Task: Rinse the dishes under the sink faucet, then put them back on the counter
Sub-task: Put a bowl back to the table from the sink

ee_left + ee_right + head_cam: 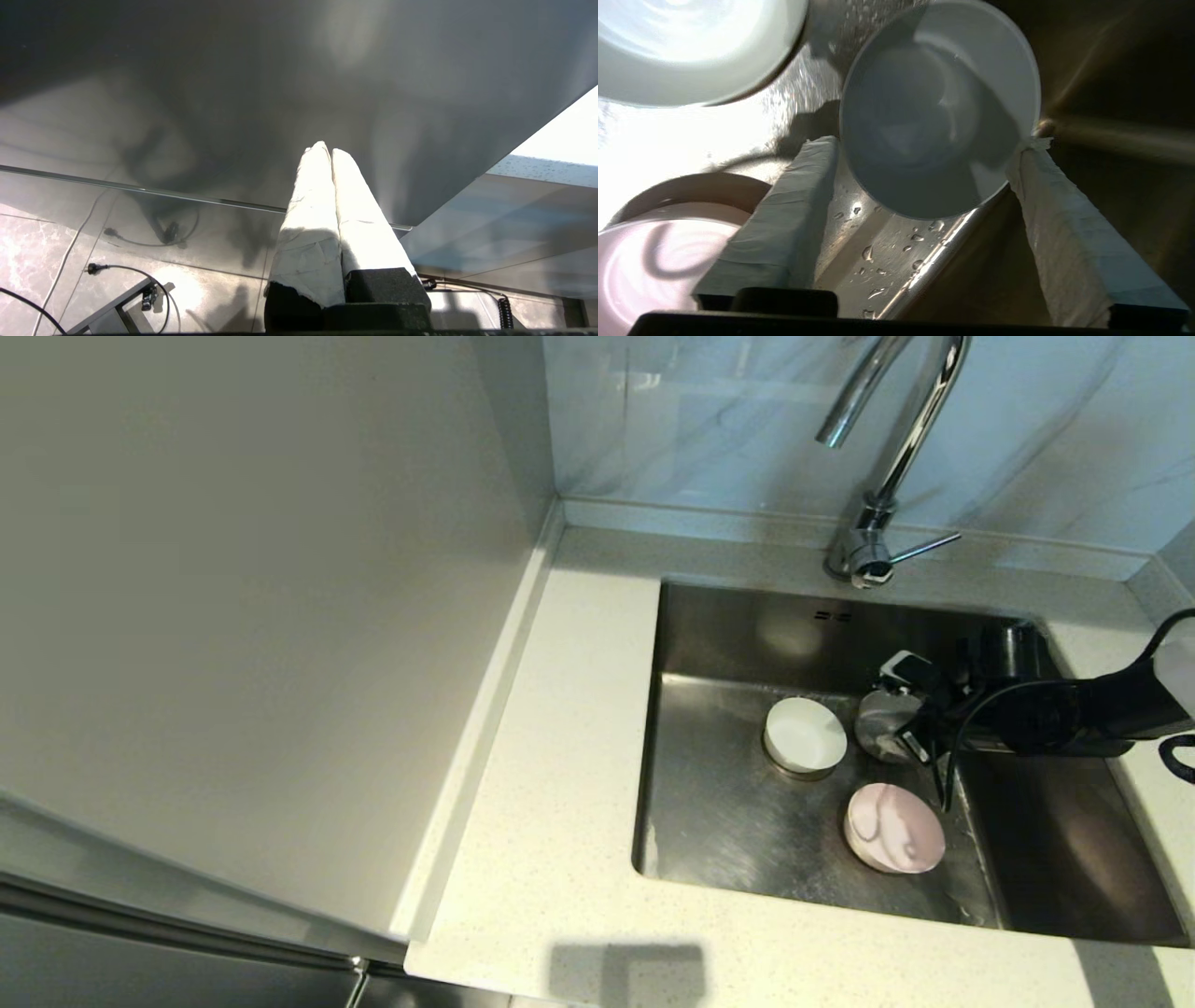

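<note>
**Dishes all in the sink, grey bowl between the right pincer's fingers**

Dishes first: the light grey bowl (938, 116) sits between the right gripper's (924, 140) two wrapped fingers (794, 200), which are spread wide around its rim, not yet gripping it. In the head view this bowl (885, 723) lies on the floor of the sink (728, 803), under the black arm that reaches in from the sink's right edge.

Just beside the grey bowl, toward the sink's left side, stands the white bowl (806, 735), upright on the drain area. The pale pink bowl (894, 827) rests nearer the sink's front wall, close to both others and apart from them. Water drops dot the steel beneath the fingers.

Behind the sink rises the faucet (887, 439), its spout ending above the sink's back part and its thin lever (924, 549) pointing right. The counter (551, 756) surrounds the sink.

The left gripper (327, 151) hangs away from the sink beside a grey cabinet panel (280, 93), fingers pressed together, holding nothing.
</note>
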Robot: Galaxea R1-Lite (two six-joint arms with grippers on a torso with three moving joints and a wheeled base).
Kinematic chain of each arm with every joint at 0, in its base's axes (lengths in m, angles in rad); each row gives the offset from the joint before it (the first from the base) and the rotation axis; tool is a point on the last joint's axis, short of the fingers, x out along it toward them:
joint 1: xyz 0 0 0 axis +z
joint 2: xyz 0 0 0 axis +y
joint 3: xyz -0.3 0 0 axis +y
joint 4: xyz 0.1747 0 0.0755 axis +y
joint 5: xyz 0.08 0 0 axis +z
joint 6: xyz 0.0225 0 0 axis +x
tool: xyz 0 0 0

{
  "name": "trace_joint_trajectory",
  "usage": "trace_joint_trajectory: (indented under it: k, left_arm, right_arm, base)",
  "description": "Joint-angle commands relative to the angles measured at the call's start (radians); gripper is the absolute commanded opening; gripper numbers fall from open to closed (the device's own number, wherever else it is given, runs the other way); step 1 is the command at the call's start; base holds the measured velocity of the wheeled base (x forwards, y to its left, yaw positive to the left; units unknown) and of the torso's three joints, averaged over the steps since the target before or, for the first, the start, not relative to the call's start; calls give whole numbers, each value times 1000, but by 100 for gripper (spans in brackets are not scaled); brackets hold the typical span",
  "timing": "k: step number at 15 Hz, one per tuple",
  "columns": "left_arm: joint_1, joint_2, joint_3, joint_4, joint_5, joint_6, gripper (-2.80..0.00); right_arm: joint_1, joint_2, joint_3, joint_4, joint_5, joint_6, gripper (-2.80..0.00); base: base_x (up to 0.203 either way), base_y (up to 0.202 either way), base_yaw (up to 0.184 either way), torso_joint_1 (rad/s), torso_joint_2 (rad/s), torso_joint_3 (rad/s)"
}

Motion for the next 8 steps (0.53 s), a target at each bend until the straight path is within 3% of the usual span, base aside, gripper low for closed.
trace_joint_trajectory:
  k: [1,8]
  left_arm:
    - [0,-3,0,0,0,-1,-280]
    - [0,-3,0,0,0,-1,-280]
  right_arm:
    - [-2,39,-6,-1,0,-4,0]
    - [1,111,-34,-40,-5,-4,0]
  base:
    - [0,0,0,0,0,0]
    - [0,0,0,0,0,0]
